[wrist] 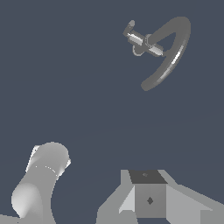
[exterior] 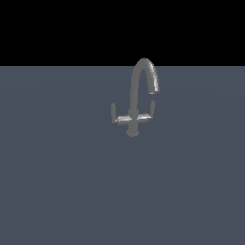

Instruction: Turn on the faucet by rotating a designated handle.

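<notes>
The faucet (exterior: pixel 137 95) is a small grey tap with a tall arched spout that hooks toward the exterior view's right. The handle (exterior: pixel 119 117) is the thin lever with an upturned tip on the exterior view's left, pointing away from the hook. A twin lever (exterior: pixel 147 115) points the other way. The wrist view shows the faucet (wrist: pixel 168 61) from above, with the handle (wrist: pixel 133 36) beside its base. My gripper (wrist: pixel 148 192) shows only in the wrist view, as one closed grey block, empty and far from the faucet.
The faucet stands on a flat blue-grey surface (exterior: pixel 62 182). A pale rounded arm link (wrist: pixel 41 179) shows in the wrist view beside the gripper. Nothing else stands on the surface.
</notes>
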Tool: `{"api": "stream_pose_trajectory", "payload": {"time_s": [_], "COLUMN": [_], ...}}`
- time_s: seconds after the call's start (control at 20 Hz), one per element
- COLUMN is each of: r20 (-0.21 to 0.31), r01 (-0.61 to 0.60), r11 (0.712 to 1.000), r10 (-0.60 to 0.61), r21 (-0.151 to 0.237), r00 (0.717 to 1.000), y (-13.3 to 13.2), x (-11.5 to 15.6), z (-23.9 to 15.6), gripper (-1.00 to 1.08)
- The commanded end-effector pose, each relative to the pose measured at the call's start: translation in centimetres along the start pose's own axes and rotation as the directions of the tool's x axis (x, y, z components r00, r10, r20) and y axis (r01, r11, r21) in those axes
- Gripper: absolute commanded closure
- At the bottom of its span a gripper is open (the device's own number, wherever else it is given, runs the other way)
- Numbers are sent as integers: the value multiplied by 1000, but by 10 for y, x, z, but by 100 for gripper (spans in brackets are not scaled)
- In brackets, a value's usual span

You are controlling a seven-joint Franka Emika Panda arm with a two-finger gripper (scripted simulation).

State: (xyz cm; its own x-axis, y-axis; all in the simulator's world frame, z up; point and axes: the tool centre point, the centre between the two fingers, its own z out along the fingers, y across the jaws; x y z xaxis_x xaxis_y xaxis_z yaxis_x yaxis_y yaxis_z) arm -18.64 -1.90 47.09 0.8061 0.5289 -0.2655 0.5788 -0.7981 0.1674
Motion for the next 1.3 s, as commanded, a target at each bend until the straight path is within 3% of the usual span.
{"api": "stream_pose_trajectory", "payload": {"time_s": [0.0,0.3,0.6,0.9,1.25], "r20": [37,130,224,312,398], "r01": [78,260,433,588,733], "r11": [997,965,901,808,671], "r10": [-77,-255,-420,-566,-706], "r21": [-14,-28,-13,29,112], "r00": [996,958,880,763,586], "y": [6,20,33,46,58], "x": [6,23,40,59,81], "z": [4,14,25,36,50], "gripper": [108,108,108,108,108]}}
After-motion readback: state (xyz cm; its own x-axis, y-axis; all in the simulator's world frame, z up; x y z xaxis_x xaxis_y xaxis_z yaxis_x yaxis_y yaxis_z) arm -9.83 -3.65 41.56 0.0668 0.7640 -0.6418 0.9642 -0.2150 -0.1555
